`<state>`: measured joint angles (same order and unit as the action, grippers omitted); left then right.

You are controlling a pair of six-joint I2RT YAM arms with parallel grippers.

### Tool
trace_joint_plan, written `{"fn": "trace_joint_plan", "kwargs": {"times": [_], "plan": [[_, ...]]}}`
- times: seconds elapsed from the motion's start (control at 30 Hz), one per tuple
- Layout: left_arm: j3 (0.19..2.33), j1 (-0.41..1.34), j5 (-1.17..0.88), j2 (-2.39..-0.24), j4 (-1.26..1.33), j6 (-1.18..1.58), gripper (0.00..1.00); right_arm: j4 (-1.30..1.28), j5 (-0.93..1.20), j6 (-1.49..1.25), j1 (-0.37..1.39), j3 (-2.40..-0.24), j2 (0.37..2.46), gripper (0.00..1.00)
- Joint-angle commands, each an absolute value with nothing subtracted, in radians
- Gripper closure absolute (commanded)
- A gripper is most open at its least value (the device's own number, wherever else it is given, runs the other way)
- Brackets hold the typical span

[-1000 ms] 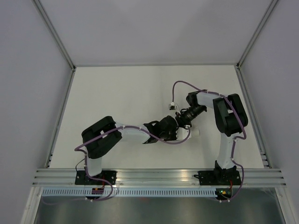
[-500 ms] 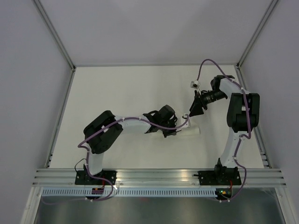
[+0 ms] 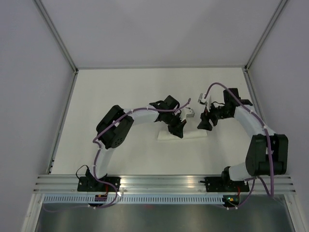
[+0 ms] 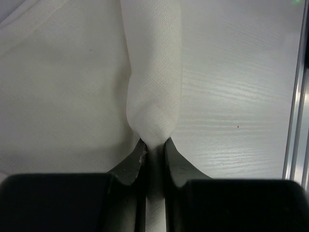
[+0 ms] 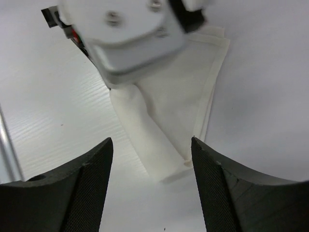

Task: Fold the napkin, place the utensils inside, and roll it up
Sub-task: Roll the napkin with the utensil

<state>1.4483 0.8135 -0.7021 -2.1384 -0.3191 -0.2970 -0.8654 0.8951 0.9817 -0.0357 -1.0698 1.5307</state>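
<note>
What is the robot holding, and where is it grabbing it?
The left jaws pinch the napkin by a bunched fold. The right jaws are open, holding nothing.

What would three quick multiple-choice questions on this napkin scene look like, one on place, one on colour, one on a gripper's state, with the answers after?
1. Where does the napkin lie?
A. At the far left corner
B. On the table, near its middle, under the left gripper
C. On the metal rail by the arm bases

2. What colour is the napkin?
A. Red
B. Blue
C. White

3. How does the left gripper stand?
A. Shut on a fold of the napkin
B. Wide open over bare wood
C. Shut on a spoon

Answers:
1 B, since the top view shows the cloth near mid-table beneath that gripper.
2 C, since every view shows white cloth.
3 A, since the left wrist view shows the jaws pinching a raised fold.
</note>
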Motion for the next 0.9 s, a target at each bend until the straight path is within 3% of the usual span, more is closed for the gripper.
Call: {"fn": "trace_joint_plan", "kwargs": {"times": [0.0,0.27,0.7,0.87], "plan": [[1.463,0.808,-0.713,-2.265,-0.523,-0.236,0.98,-0.460,0.703,0.822,0.058,-0.875,1.343,0.28],[1.522,0.788,-0.765,-2.338,-0.598,-0.227,0.98,-0.183,0.508,0.842,0.268,-0.571,1.126,0.29],[1.586,0.781,-0.772,-2.384,-0.635,-0.206,0.98,0.034,0.247,0.838,0.566,-0.436,1.201,0.32],[1.595,0.781,-0.772,-2.391,-0.640,-0.195,0.97,0.051,0.244,0.839,0.583,-0.426,1.258,0.41]]}}
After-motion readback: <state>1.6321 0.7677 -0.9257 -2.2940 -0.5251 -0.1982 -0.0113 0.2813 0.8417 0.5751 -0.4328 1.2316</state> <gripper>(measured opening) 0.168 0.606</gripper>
